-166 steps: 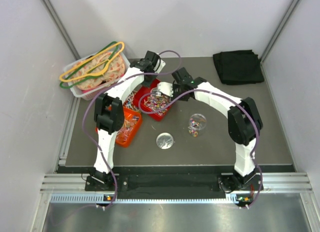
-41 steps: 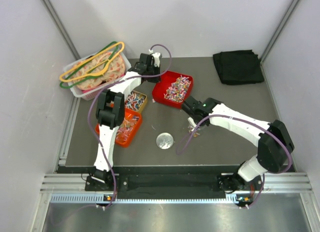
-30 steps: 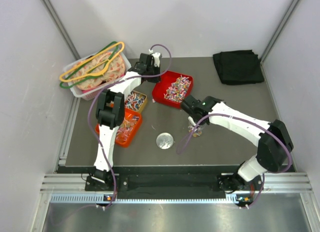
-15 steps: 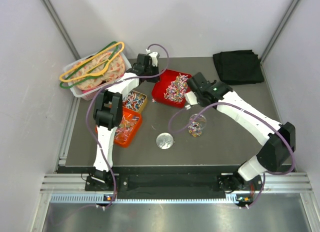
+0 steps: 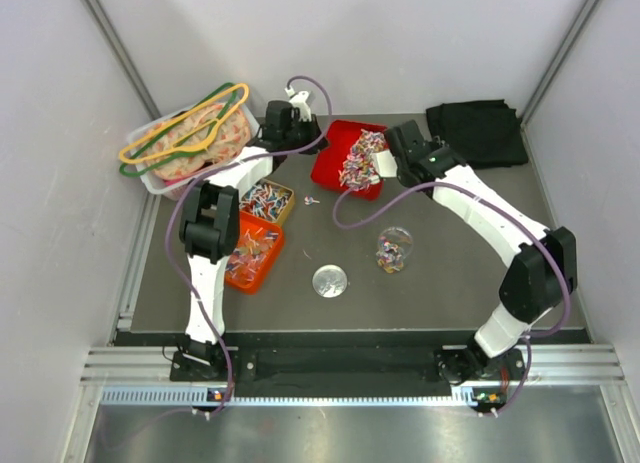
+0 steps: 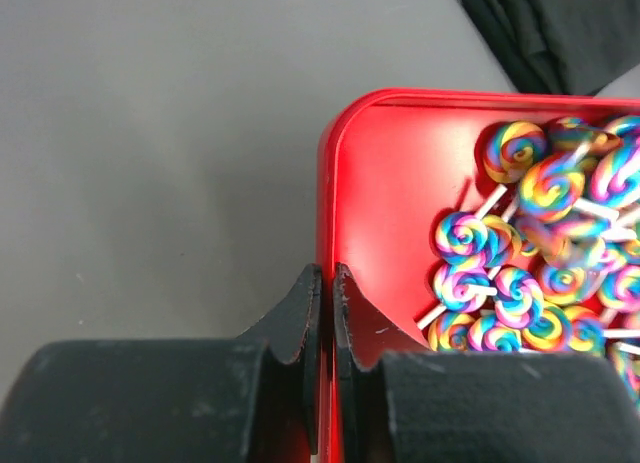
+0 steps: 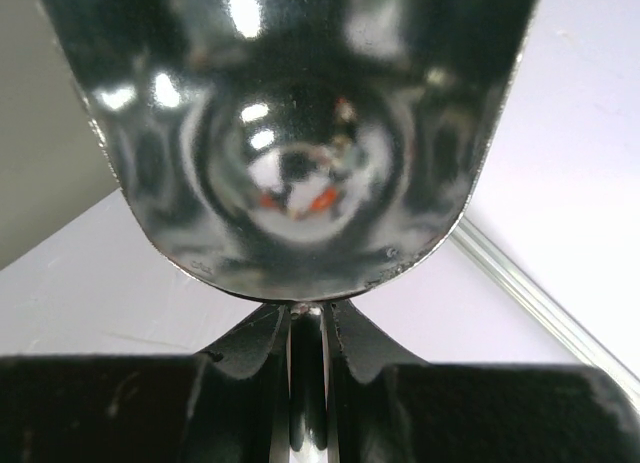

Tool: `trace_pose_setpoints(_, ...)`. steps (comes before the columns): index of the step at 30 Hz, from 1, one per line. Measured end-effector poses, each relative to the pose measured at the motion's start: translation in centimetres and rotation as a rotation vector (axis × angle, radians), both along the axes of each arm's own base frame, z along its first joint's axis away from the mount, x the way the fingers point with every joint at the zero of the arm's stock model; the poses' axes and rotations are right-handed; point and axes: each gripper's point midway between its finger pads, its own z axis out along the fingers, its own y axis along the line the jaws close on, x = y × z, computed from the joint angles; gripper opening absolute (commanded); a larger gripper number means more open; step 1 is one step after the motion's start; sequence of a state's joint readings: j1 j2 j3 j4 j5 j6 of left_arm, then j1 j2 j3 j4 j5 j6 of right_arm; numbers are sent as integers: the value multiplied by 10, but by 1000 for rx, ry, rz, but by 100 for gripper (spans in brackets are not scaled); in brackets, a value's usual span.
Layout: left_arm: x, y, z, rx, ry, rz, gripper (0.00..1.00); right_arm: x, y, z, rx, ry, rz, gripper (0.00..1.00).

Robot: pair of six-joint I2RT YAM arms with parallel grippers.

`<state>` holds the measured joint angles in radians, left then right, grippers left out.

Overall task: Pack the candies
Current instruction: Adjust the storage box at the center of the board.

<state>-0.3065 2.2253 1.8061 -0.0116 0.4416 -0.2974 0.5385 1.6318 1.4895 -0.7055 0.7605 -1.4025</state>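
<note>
Step in hand: scooping from the supply tray, by my reading.

- Left gripper (image 6: pixel 322 283) is pinched narrow on the left rim of the red tray (image 6: pixel 380 213), far centre. It seems to be steadying it.
- Candies (image 6: pixel 520 273) are swirled lollipops on white sticks, heaped toward the tray's right side. The left floor is bare.
- Right gripper (image 7: pixel 308 318) is clamped tight on the handle of a shiny metal scoop (image 7: pixel 300 133), held up in the air to the right of the tray. I cannot tell whether it carries a load.
- Clear jar (image 5: pixel 394 249) stands near-right of the tray, well apart, partly filled with candies. Its lid (image 5: pixel 330 281) lies off to its left.
- Orange tray (image 5: pixel 245 280) and yellow tray (image 5: pixel 290 198) on the left both hold candies.
- One stray candy (image 5: pixel 312 199) lies on the table.

Next move probably calls for digging the scoop into the heap, then carrying it level to the jar — narrow mouth, so spills are likely.
</note>
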Motion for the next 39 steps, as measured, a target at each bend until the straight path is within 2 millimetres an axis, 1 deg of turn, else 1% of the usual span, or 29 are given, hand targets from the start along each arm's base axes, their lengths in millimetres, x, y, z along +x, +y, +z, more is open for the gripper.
trace_pose_setpoints(5, 3, 1, -1, 25, -18, 20, 0, 16, 9, 15, 40, -70, -2, 0)
trace_pose_setpoints(8, 3, 3, -4, 21, -14, 22, 0, 22, 12, 21, 48, -103, 0, 0)
trace_pose_setpoints(11, 1, 2, -6, 18, -2, 23, 0, 24, 12, 22, 41, -114, 0, 0)
trace_pose_setpoints(14, 7, 7, -7, 86, -34, 50, 0, 29, 14, 28, 21, -139, 9, 0)
trace_pose_setpoints(16, 9, 9, -8, 143, -56, 64, 0, 34, 15, 36, 7, -171, 17, 0)
trace_pose_setpoints(20, 4, 9, -19, 249, -66, 67, 0, 48, 22, 48, -52, -237, 52, 0)
trace_pose_setpoints(22, -1, 7, -23, 281, -65, 57, 0, 55, 26, 48, -97, -260, 75, 0)
trace_pose_setpoints(24, -6, 6, -27, 299, -62, 50, 0, 63, 31, 43, -148, -277, 100, 0)
trace_pose_setpoints(27, -17, 4, -33, 272, -24, 28, 0, 73, 42, 24, -224, -257, 141, 0)
trace_pose_setpoints(29, -20, 4, -33, 230, 0, 19, 0, 76, 50, 13, -249, -235, 163, 0)
trace_pose_setpoints(32, -19, 8, -31, 155, 29, 16, 0, 71, 56, 8, -246, -213, 176, 0)
trace_pose_setpoints(35, -16, 12, -26, 79, 47, 12, 0, 63, 53, 4, -204, -189, 160, 0)
trace_pose_setpoints(38, -14, 17, -23, 46, 58, 17, 0, 58, 49, 7, -160, -181, 135, 0)
trace_pose_setpoints(39, -13, 17, -21, 35, 58, 16, 0, 55, 46, 10, -141, -180, 124, 0)
